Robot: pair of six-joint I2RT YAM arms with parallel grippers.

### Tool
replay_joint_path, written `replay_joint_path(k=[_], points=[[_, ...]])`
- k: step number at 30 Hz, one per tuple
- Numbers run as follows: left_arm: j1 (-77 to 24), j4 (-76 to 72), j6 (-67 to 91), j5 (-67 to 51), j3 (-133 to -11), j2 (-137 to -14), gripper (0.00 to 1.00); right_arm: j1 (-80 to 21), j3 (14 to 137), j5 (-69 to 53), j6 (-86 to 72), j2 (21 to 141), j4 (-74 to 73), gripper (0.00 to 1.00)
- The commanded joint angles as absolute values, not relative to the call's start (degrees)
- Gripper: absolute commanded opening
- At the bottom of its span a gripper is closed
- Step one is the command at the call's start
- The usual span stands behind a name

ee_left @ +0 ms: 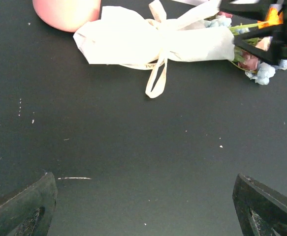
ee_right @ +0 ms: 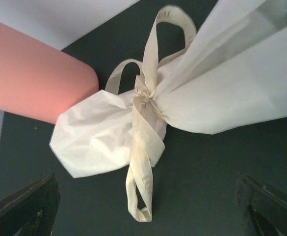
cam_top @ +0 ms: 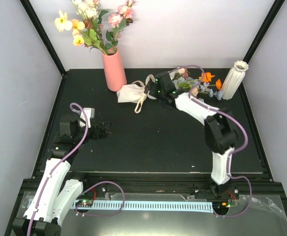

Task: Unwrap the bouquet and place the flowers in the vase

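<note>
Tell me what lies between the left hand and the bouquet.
Only bare black tabletop: in the left wrist view, nothing sits between the open left hand and the wrapped bouquet.

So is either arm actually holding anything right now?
Nothing is held. The right fingers stand spread wide near the wrapped bouquet without gripping it, and the left fingers are spread above the table.

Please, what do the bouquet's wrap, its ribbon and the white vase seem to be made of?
Wrap: thin white paper, matte and slightly translucent; it holds sharp creases.
Ribbon: probably cream fabric, soft; its loops lie limp.
White vase: perhaps ceramic or plastic, ribbed, matte-looking; too small to tell more.
</note>
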State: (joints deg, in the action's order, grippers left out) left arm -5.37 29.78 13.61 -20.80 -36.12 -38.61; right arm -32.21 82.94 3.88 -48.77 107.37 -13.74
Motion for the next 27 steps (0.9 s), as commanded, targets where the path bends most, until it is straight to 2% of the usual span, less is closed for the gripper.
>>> replay_joint_path(k=[1,10,19,21,27], points=[[-5.84,30.17,12.46,-21.6,-36.89,-38.59,0.99,-33.0,96.06,2.18,-47.91,118.44,-20.71,0.98],[-5.91,29.97,12.31,-22.21,-36.82,-39.47,0.99,-34.07,115.98,-2.06,-48.64,136.13,-26.81,0.91],[-5.91,30.29,12.31,-22.15,-36.98,-39.89,0.99,-34.28,118.48,-4.25,-52.41,141.9,-25.49,0.81],[-5.96,30.41,12.3,-22.15,-37.07,-40.12,0.99,-34.29,119.55,-4.5,-52.79,143.04,-25.42,0.74],[-6.04,30.78,12.2,-22.07,-37.34,-40.79,0.99,-34.3,118.15,-6.65,-53.15,142.95,-24.25,0.31]])
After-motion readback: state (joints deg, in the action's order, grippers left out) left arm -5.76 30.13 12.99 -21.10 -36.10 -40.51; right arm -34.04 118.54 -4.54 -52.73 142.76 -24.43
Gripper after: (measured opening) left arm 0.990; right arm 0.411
